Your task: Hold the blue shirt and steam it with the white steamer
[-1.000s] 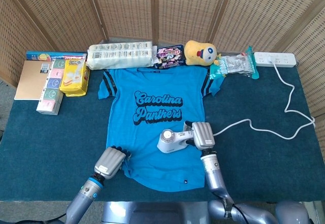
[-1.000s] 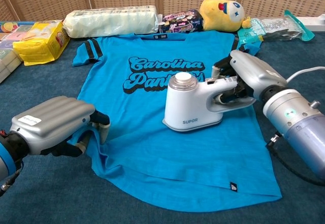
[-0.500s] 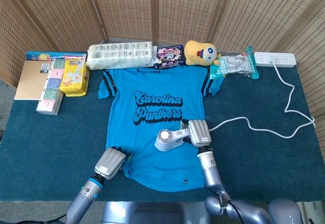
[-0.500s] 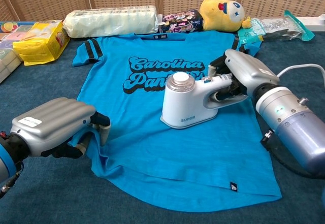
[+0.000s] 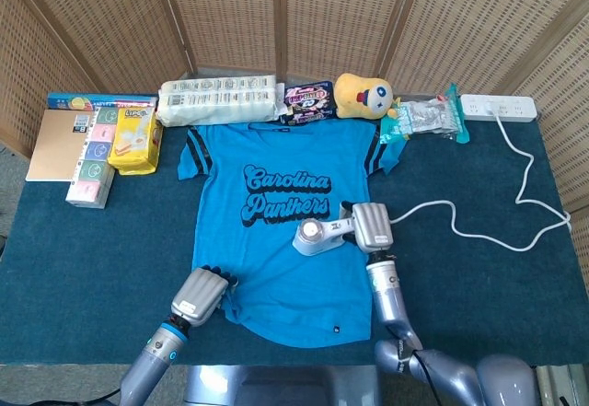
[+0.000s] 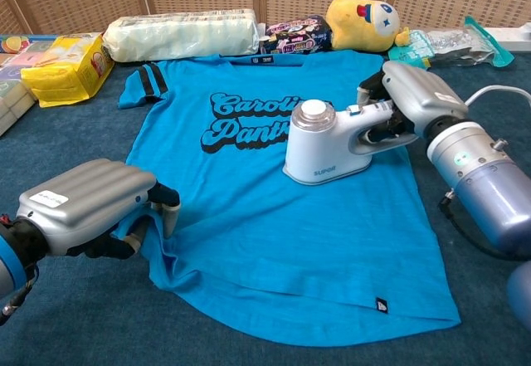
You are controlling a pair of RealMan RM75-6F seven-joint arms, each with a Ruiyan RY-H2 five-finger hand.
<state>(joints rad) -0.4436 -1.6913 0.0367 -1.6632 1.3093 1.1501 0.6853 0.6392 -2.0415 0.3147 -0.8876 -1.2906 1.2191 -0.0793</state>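
Observation:
A blue shirt [image 5: 285, 231] [image 6: 274, 225] with "Carolina Panthers" lettering lies flat on the dark green table. My left hand [image 5: 199, 297] [image 6: 87, 208] grips the shirt's lower left hem, bunching the fabric there. My right hand [image 5: 371, 226] [image 6: 415, 100] holds the handle of the white steamer [image 5: 317, 237] [image 6: 328, 146], which rests on the shirt just below the lettering, right of centre. The steamer's white cord [image 5: 479, 226] runs off to the right.
Along the back edge lie a packet of tissues [image 5: 219, 100], a snack bag [image 5: 306, 98], a yellow plush toy [image 5: 362, 94], a plastic bag [image 5: 425, 118] and a power strip [image 5: 498, 107]. Yellow pack [image 5: 134, 139] and boxes [image 5: 87, 162] sit at back left.
My right hand has slid the steamer up the shirt and slightly right, from the lower middle towards the lettering. The left hand has stayed on the hem.

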